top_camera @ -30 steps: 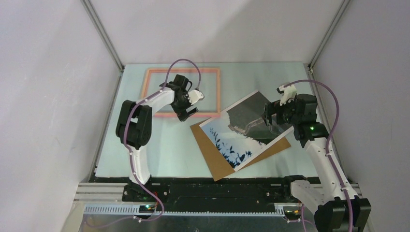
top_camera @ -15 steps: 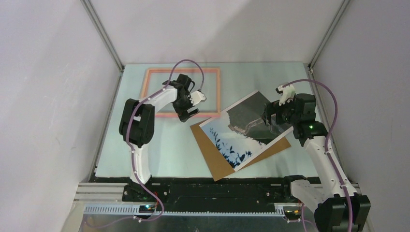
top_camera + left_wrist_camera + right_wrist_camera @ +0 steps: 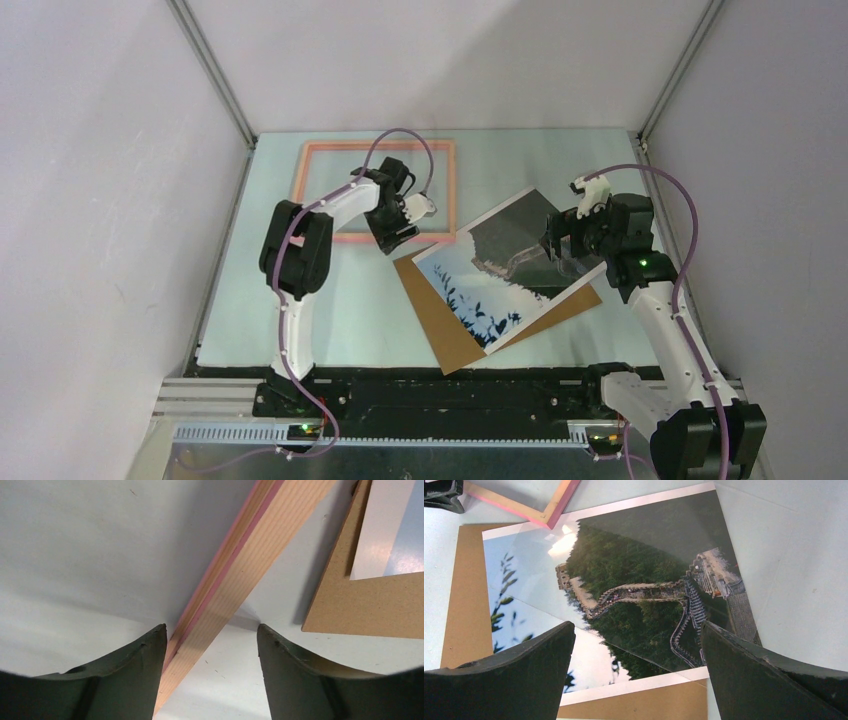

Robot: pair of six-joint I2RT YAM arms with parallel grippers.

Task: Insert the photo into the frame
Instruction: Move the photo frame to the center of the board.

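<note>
The salmon-pink frame (image 3: 380, 146) lies flat at the back left of the table. My left gripper (image 3: 402, 218) is low over its near rail by the right corner. In the left wrist view the rail (image 3: 250, 565) runs slantwise between the jaws of the left gripper (image 3: 211, 628), close against the left finger (image 3: 145, 675), with a gap to the right one; the jaws are open. The photo (image 3: 500, 270) lies askew on a brown backing board (image 3: 450, 335). My right gripper (image 3: 558, 245) hovers open over the photo's dark hill end (image 3: 634, 580), holding nothing. A clear sheet's edge crosses the photo.
The backing board (image 3: 370, 610) lies just right of the frame's near corner (image 3: 549, 512). Grey enclosure walls close in the table on the left, back and right. Purple cables loop above both wrists.
My left gripper has shifted a little to the right along the frame's near rail and its jaws have narrowed round the rail. The right arm and the photo have not moved.
</note>
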